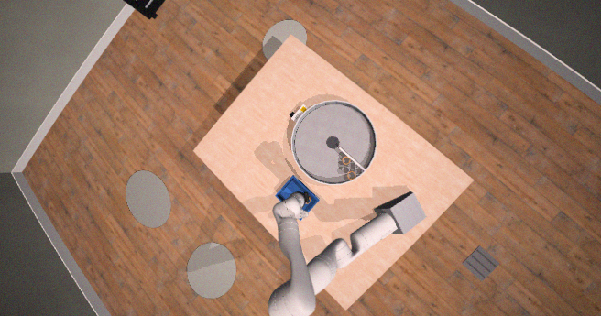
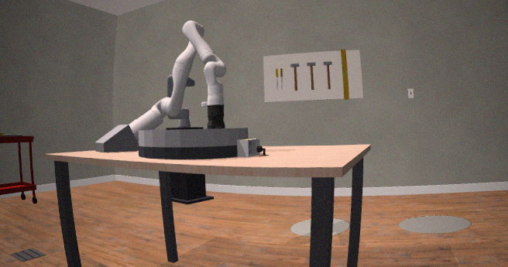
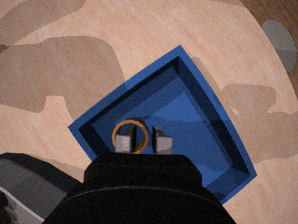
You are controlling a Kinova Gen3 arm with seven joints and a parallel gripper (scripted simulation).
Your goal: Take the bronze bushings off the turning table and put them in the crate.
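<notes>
The blue crate (image 1: 285, 186) (image 3: 127, 90) stands beside the turning table (image 1: 321, 124) (image 2: 193, 138). My gripper (image 3: 144, 135) is partly open, pointing down into the crate. A bronze bushing (image 3: 116, 131) rings the left finger in the wrist view. Its near wall lies between the spread fingers, touching neither side visibly; whether it rests on the crate floor I cannot tell. On the turning table, one bronze bushing (image 1: 345, 160) lies nearer the hub and another bronze bushing (image 1: 351, 175) nearer the rim, among several dark grey steel bushings. The exterior view hides the fingertips and crate behind the turning table.
A thin pale bar (image 1: 352, 158) runs from the hub to the turning table's rim beside the bushings. A small control box (image 1: 299, 113) (image 2: 248, 148) sits at the rim. A grey wedge-shaped mount (image 1: 405, 212) (image 2: 117, 138) stands at the arm's base.
</notes>
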